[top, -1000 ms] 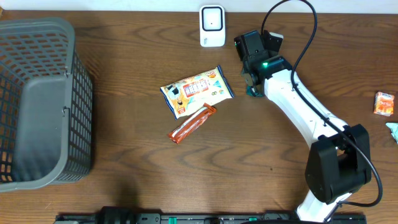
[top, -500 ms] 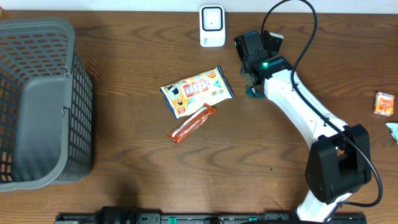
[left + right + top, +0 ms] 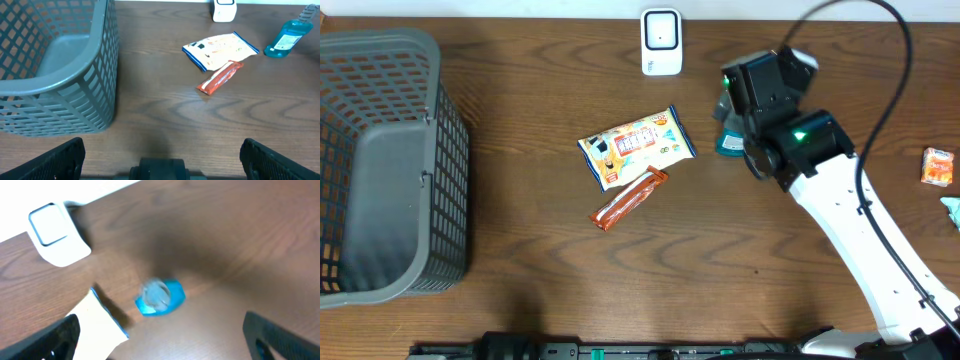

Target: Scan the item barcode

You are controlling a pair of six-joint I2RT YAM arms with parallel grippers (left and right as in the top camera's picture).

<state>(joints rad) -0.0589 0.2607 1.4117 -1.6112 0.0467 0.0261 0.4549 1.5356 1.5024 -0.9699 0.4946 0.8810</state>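
Just right of the white box-shaped scanner [image 3: 661,40], the small blue plastic bottle [image 3: 160,296] stands upright, its long axis vertical. It is directly below the right gripper [image 3: 160,330], whose fingers are wide apart and hold nothing. The left gripper [image 3: 160,167], also spread, is well apart from it.

Right arm [image 3: 850,215]: white links, black joint housings, green light [image 3: 799,135], black cable [image 3: 904,45].

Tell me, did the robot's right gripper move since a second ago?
Yes. The right gripper slid rightward, away from the white scanner, and the blue bottle now shows beside it.
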